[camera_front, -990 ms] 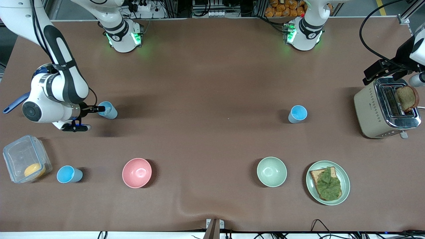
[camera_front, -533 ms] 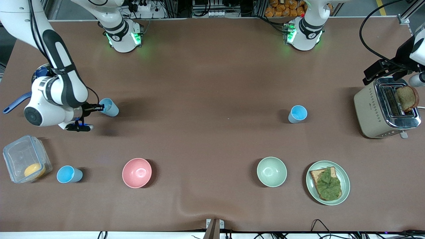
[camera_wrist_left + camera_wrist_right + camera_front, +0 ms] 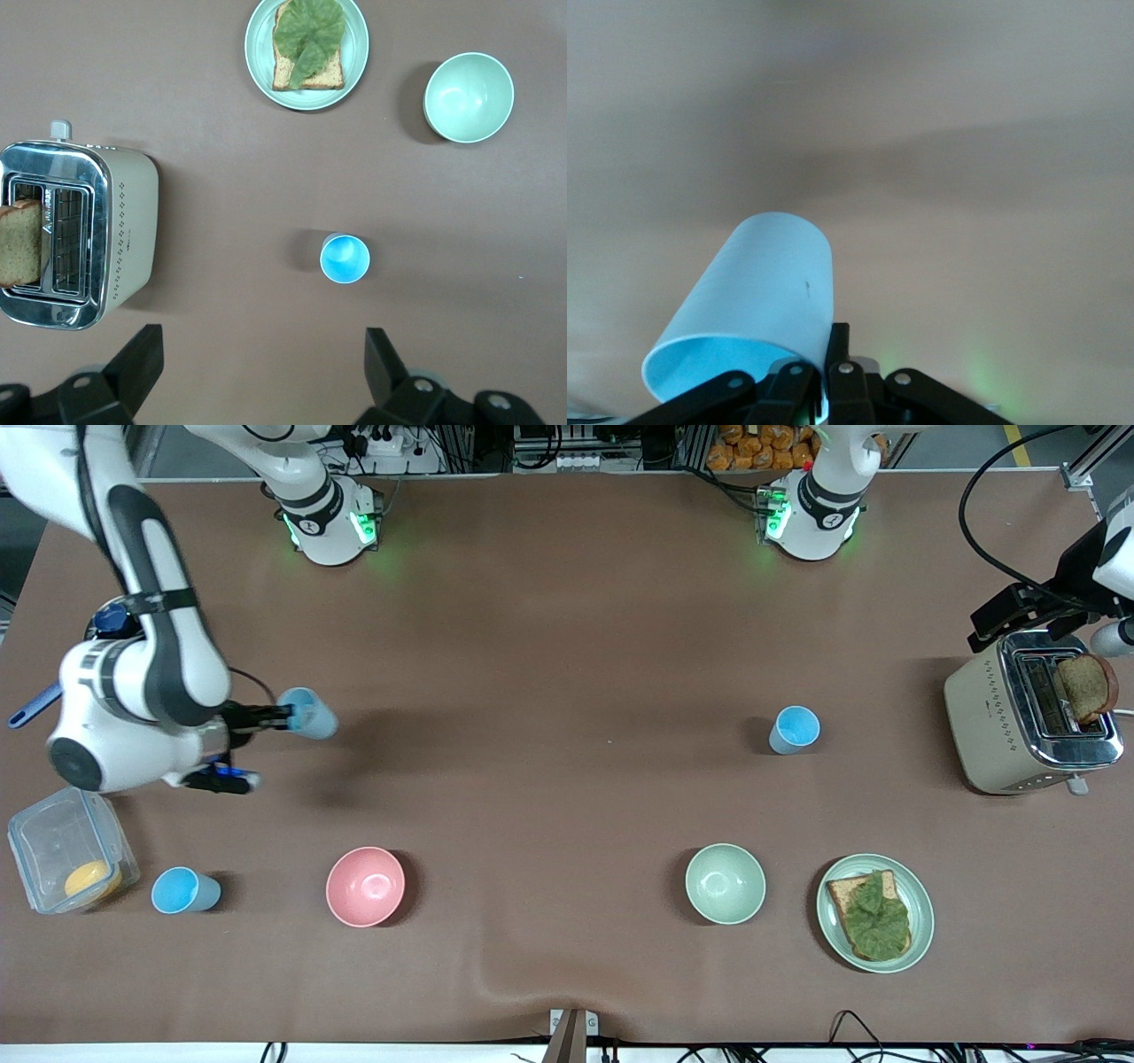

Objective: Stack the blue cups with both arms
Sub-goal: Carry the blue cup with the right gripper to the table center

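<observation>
Since a second ago your right gripper [image 3: 282, 714] has lifted its cup [image 3: 306, 714] off the worktop [image 3: 549, 646] and tipped it, so it now hangs tilted above its own shadow at the right arm's end. Its jaws are pinched on the rim, one finger inside, as the right wrist view shows [image 3: 757, 310].

The near cup [image 3: 182, 891] stands upright beside the lunchbox [image 3: 66, 861], closer to the front camera than the held one and probably the handiest base for the stack. A third cup [image 3: 794, 729] stands upright toward the left arm's end.

Level the held one before you lower it, centre its base over the open mouth, and descend slowly; a rim grip can let it swing.

Your left gripper [image 3: 257, 372] waits high near the toaster [image 3: 1028, 717], jaws spread wide and empty.
</observation>
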